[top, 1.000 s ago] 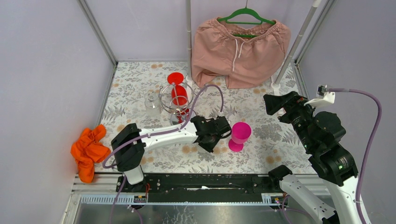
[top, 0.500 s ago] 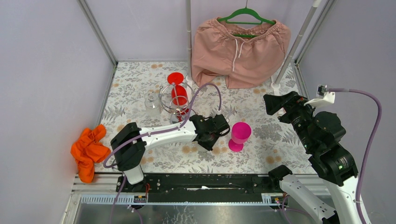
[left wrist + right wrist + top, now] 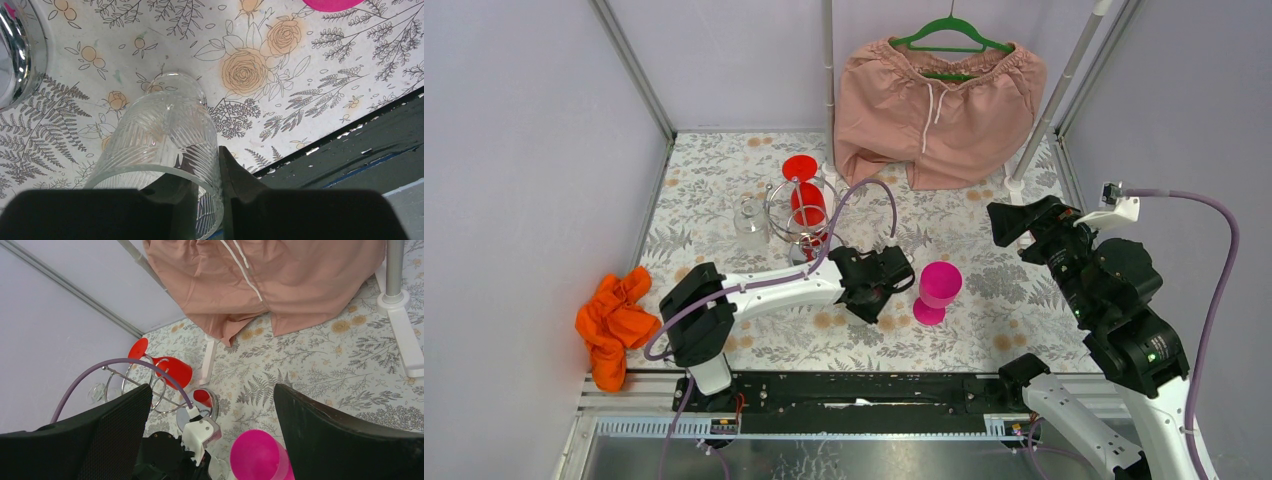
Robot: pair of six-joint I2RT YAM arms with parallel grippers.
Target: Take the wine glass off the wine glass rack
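Gripping member: left gripper (image 3: 206, 186), the nearer arm to the work; its jaws are pressed on either side of the bowl wall at the rim, one finger inside and one outside.
Held object: clear cut-pattern wine glass (image 3: 165, 135), pinched at the rim and off its hook.
Long axis: runs straight ahead from the gripper, rim nearest, foot farthest and aimed down at the bench (image 3: 280, 85); whether the foot touches the bench cannot be told.
Wine glass rack (image 3: 801, 208): ahead and to the left of the gripper, apart from the held glass; a red glass (image 3: 808, 203) hangs on it.
Neighbour: pink glass (image 3: 938, 290), ahead and to the right, standing just beside the gripper.
Governing relation (judgement): bare bench lies directly beyond the foot, between rack and pink glass, so setting down calls for travel along the glass's own axis.
Right gripper (image 3: 212, 390): spread wide, holding nothing, raised well apart from the glass.
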